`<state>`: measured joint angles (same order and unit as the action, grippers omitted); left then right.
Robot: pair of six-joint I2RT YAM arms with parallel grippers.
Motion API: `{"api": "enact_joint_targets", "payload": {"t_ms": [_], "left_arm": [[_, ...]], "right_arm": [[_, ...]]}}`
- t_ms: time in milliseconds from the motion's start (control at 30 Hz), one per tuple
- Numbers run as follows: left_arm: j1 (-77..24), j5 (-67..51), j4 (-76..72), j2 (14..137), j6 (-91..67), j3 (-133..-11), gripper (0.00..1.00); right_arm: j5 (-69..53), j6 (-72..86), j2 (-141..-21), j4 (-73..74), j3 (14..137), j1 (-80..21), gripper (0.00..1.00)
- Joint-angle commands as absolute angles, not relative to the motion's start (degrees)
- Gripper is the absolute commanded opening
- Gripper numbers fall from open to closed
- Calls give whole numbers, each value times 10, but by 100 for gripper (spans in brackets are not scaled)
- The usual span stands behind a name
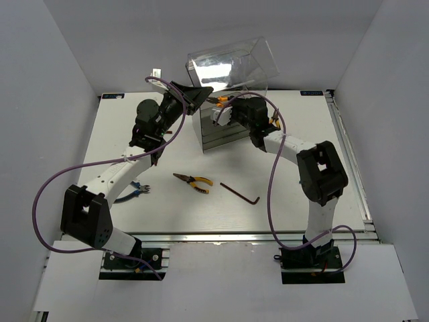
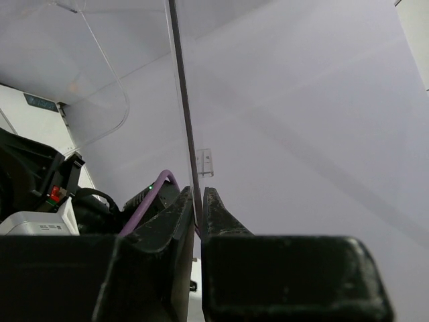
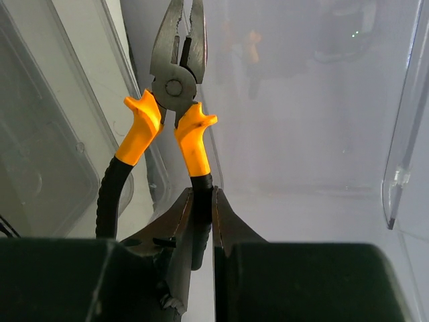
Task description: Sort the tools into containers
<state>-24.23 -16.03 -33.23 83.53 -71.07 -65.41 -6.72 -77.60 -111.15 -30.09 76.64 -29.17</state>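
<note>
Fingers [image 2: 224,221] of your left gripper [image 2: 199,196] pinch the clear rounded lid [image 1: 234,64] open so your right gripper [image 3: 202,200], clamped on orange-handled steel pliers [image 3: 175,84], can reach the far smoky plastic cabinet [image 1: 221,131].

A robotics lab test cell: plain white walls [image 1: 60,67] enclosing a white table [image 1: 201,215] on aluminium rails [image 1: 221,236].

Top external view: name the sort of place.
Probably a robot lab cell: white table boxed by bare grey walls, left arm and right arm bolted at its near edge, pliers and hex key laid out.
</note>
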Motion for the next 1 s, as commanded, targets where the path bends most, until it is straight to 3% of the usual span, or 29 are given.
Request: {"api": "enact_joint_targets", "payload": {"t_ms": [0,33,67,167,333,600,767,967], "left_arm": [[-242,-150,-376,793,-708,-661,15],[-243,-150,-376,793,-708,-661,15],[-243,-149,-376,792,-708,-661,15],[-243,-149,-377,792,-707,-659,15],[-242,-150,-376,789,-708,-655,15],[-243,-151,-378,790,-708,-653,15],[-243,-149,-375,788,-704,-651,15],[-243,-149,-374,788,-705,-653,15]], "right_arm": [[-62,-777,-1105,-337,802,-294,0],[-62,-773,-1105,-324,803,-294,3],[-62,-766,-1104,-316,803,-294,17],[-63,-749,-1094,-294,802,-293,42],[-75,-717,-1061,-277,781,-293,56],[-126,-643,-958,-202,724,-292,58],[-277,-555,-825,-69,658,-266,58],[-351,-362,-705,-10,523,-195,48]]}}
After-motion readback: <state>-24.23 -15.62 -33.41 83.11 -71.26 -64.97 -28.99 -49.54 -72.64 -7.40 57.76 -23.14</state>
